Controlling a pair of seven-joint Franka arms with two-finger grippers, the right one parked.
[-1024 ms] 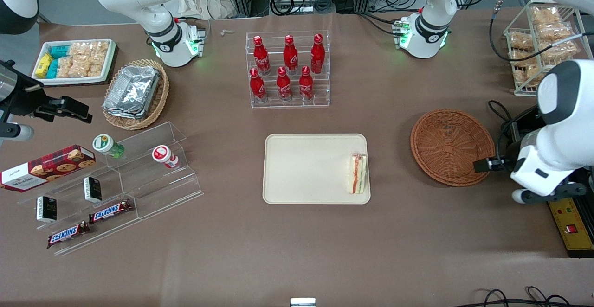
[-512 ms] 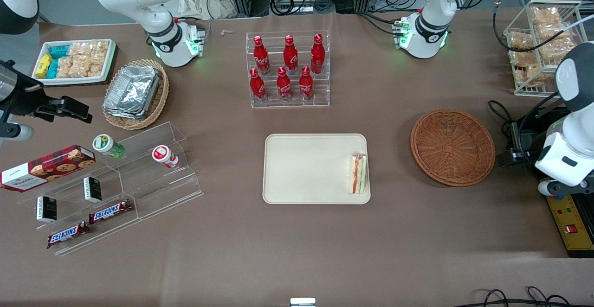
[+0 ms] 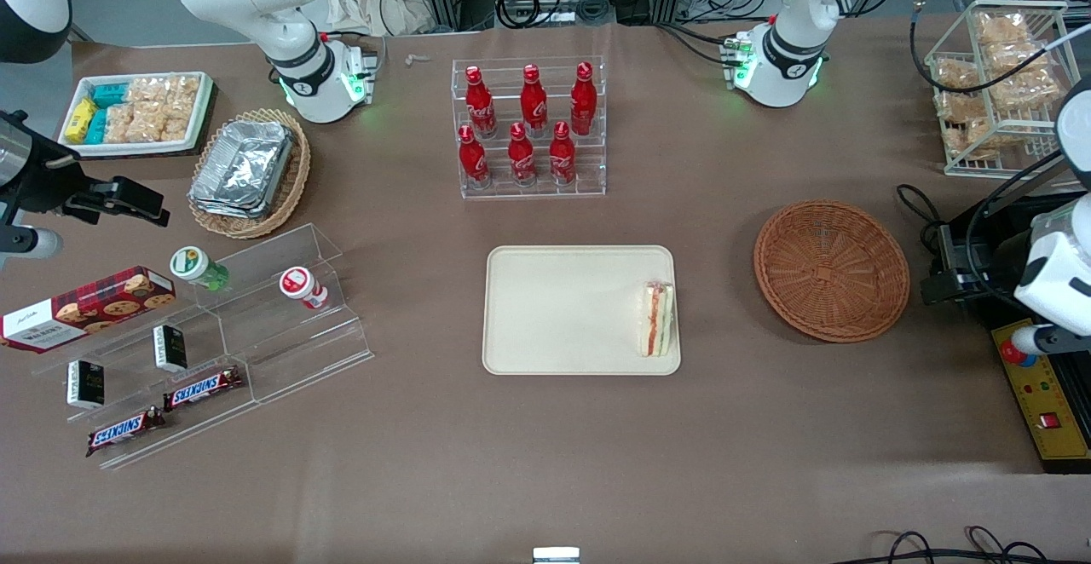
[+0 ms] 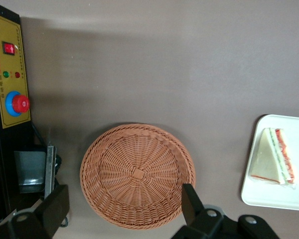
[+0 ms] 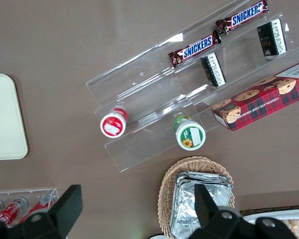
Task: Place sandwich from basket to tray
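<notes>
The sandwich (image 3: 656, 319) (image 4: 274, 157) lies on the cream tray (image 3: 562, 308) (image 4: 289, 196), at the tray end nearest the basket, its red and green filling showing. The reddish-brown wicker basket (image 3: 831, 270) (image 4: 137, 174) has nothing in it. My left gripper (image 3: 942, 287) (image 4: 122, 209) hangs open and holds nothing, raised by the basket's rim toward the working arm's end of the table. In the wrist view its two black fingers (image 4: 189, 199) stand wide apart, with the basket seen below them.
A yellow control box with a red button (image 3: 1044, 394) (image 4: 10, 74) sits at the working arm's table edge. A wire rack of snacks (image 3: 997, 78) stands farther from the camera. A bottle rack (image 3: 530, 125), acrylic shelves (image 3: 213, 334) and a foil-container basket (image 3: 247, 168) are elsewhere.
The left arm has drawn away from the basket's rim toward its own end of the table. The sandwich, tray and basket have not moved.
</notes>
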